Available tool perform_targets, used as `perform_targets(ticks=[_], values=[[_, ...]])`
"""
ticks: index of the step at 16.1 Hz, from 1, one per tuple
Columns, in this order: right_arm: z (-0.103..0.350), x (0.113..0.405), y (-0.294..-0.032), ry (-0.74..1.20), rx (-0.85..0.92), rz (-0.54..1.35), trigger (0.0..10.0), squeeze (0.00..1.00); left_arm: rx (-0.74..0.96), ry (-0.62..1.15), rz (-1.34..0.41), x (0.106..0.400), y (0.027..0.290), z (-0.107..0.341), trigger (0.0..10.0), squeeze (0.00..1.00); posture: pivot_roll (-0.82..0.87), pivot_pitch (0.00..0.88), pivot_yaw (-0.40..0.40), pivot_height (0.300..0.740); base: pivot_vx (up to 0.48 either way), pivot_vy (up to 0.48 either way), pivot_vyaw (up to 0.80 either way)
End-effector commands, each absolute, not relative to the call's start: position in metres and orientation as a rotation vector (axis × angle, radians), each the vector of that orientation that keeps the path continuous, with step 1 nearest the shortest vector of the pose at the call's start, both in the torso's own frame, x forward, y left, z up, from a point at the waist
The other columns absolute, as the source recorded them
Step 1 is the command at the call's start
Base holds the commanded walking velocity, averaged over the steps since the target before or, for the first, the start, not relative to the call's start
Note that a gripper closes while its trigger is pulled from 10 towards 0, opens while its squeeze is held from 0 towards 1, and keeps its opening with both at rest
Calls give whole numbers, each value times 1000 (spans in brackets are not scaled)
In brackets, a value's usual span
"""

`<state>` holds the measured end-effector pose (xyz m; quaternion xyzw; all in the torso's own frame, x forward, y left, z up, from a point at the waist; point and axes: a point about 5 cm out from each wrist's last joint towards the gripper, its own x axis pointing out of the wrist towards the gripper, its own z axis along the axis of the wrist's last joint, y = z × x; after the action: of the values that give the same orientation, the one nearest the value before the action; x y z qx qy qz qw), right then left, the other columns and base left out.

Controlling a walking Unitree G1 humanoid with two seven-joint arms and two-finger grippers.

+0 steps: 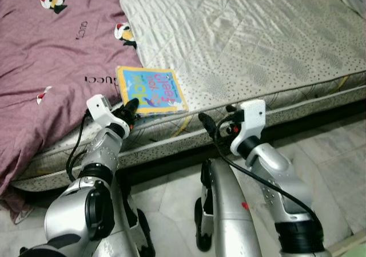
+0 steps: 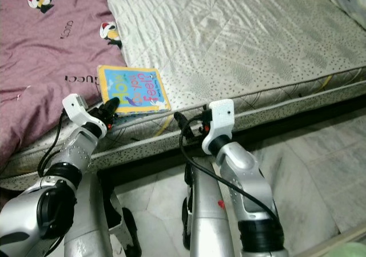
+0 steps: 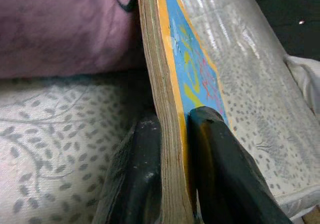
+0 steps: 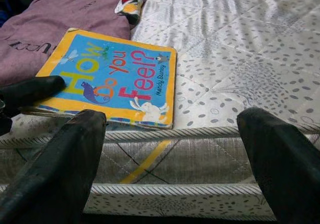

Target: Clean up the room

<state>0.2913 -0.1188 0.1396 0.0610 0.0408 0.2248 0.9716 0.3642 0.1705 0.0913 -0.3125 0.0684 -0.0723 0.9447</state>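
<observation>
The left gripper (image 1: 131, 105), a claw of two long black fingers on a silver arm, is closed on the near edge of a thick, yellow-bordered blue cardboard picture book (image 1: 151, 90) titled "How Do You Feel?". In the left wrist view one finger (image 3: 215, 159) presses the printed cover and the other sits under the book's layered page edge, so the pinch is narrow and near one corner only.

The book lies tilted, its gripped side raised, at the front edge of a grey-speckled white quilted mattress (image 1: 246, 45), just beside the hem of a mauve blanket printed with small cartoon penguins (image 1: 51, 56). The blanket covers the mattress's left part and hangs over its front edge toward the pale tiled floor (image 1: 320, 154).

The right gripper (image 1: 207, 123) hovers in front of the mattress's front edge, to the right of the book and apart from it, its two fingers spread wide and holding nothing.

What could go wrong, as a judgement: with so little of the book between the fingers, lifting may let the heavy far side swing down, twisting it out of the pinch so it drops to the floor. The lower finger might also snag the blanket hem or the mattress piping and drag fabric along.

No box, basket or other container can be made out, so where the book should go cannot be told.
</observation>
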Motion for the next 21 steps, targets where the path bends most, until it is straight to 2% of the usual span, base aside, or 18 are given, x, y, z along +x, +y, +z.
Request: perform_targets(ticks=[1,6,7,9,10,15,18,19,20,21], values=[[139,294,-117,75,118,456,10000,0,-621,121,-127,365,178,95,0,0,-133,113,-21,506,0,0,0],[141,311,-111,40,119,417,10000,0,-618,-11,-125,377,188,124,0,0,-79,68,-33,506,0,0,0],[142,317,-104,23,115,430,10000,0,-597,-93,-122,381,195,143,0,0,-57,45,-38,506,0,0,0],[143,320,-99,9,118,435,10000,0,-556,-147,-115,383,200,157,0,0,-41,22,-34,506,0,0,0],[143,322,-96,-4,120,433,10000,0,-466,-219,-150,382,198,173,0,0,-31,8,-27,506,0,0,0],[140,326,-92,-54,152,377,10000,0,-180,-420,-209,343,182,203,0,0,22,0,-23,506,0,0,0],[142,331,-98,-80,156,317,10000,0,-68,-362,-119,314,180,182,0,0,38,0,-26,506,0,0,0],[142,333,-100,-85,161,307,10000,0,-57,-318,-81,307,182,172,6157,0,41,0,-25,506,0,0,0],[142,334,-102,-91,167,297,10000,0,-43,-290,-54,299,184,165,9059,0,40,0,-26,511,0,0,0],[142,336,-105,-93,173,280,10000,0,-24,-283,-40,293,184,162,10000,0,41,0,-28,520,0,0,0]])
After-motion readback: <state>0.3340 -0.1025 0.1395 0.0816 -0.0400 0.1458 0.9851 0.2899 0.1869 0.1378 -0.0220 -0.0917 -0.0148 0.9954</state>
